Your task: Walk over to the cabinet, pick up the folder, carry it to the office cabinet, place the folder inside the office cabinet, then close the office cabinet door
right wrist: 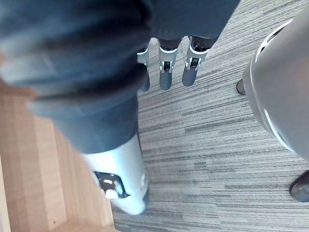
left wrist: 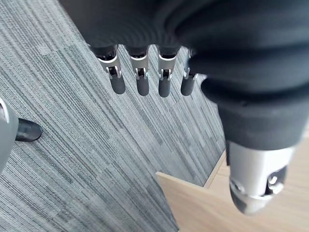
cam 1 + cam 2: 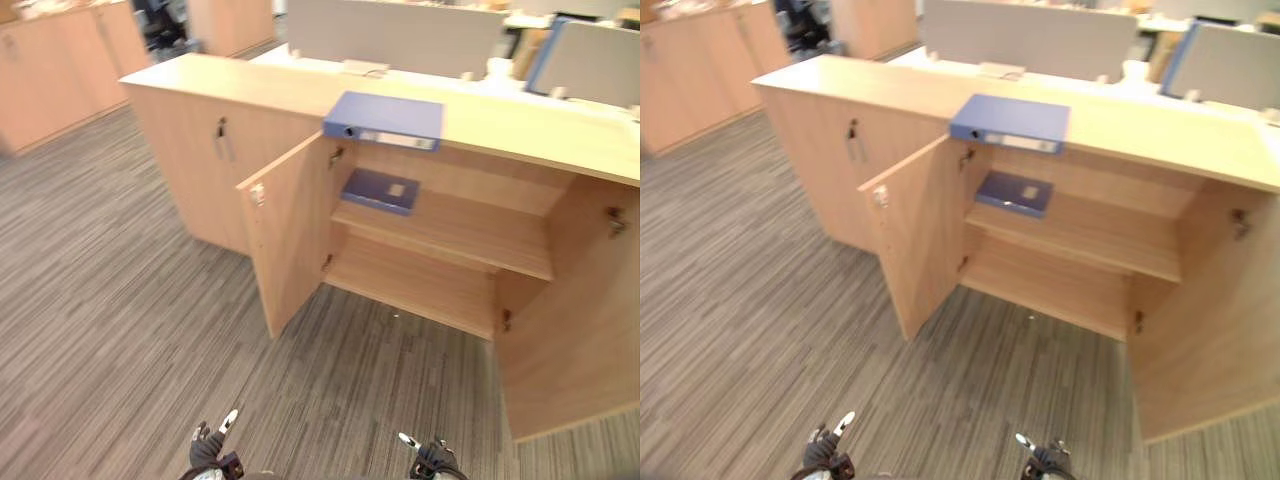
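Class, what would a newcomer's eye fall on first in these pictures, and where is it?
A blue folder lies flat on top of the wooden cabinet, at its front edge. Below it the left door and right door stand open, a smaller blue book on the upper shelf. The left hand and right hand hang open, empty, over the carpet.

Folder: blue ring binder, closed, lying flat on the wood top of the cabinet ahead of me, pale-labelled spine facing near, at the front edge above the open compartment.

Office cabinet: light wood, low; left door and right door both swung open; one inner shelf, with a flat blue book at its left end.
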